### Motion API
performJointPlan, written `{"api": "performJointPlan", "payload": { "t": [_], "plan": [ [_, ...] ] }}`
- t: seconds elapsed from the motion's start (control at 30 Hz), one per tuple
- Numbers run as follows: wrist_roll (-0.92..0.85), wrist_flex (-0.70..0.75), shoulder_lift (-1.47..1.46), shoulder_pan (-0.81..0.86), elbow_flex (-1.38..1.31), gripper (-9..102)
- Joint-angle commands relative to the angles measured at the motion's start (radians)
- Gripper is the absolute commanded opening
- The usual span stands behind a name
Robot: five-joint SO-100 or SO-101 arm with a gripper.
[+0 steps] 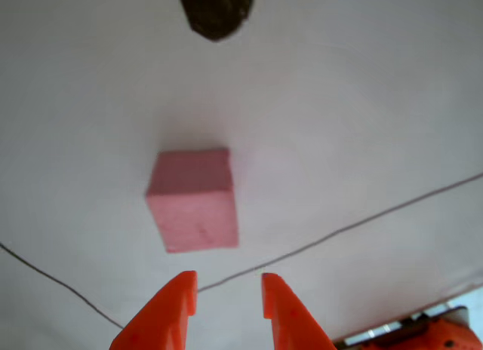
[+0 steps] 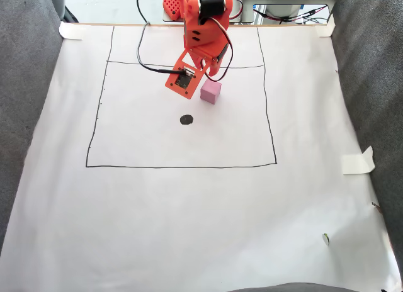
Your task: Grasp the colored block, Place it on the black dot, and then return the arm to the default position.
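White matte paper sheet (image 2: 189,210), pink foam cube (image 1: 194,199), blotchy black dot (image 1: 216,10), pointed orange tool (image 1: 229,297) parted, empty.

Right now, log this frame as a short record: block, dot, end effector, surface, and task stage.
block: pink cube, on the paper, free of the fingers
dot: black blotch, bare, beyond the cube in the other view
end effector: orange, jaws parted, short of the cube, nothing held
surface: white paper with a drawn black rectangle
task stage: grasp not yet made
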Motion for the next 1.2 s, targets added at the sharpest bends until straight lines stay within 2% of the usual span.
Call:
{"api": "performJointPlan", "payload": {
  "t": [0.0,0.23,1.17],
  "plan": [
    [-0.037,0.051,0.005,0.002,-0.103,14],
    [-0.051,0.002,-0.034,-0.014,-0.103,23],
    [-0.101,0.041,-0.087,-0.002,-0.020,30]
  ]
}}
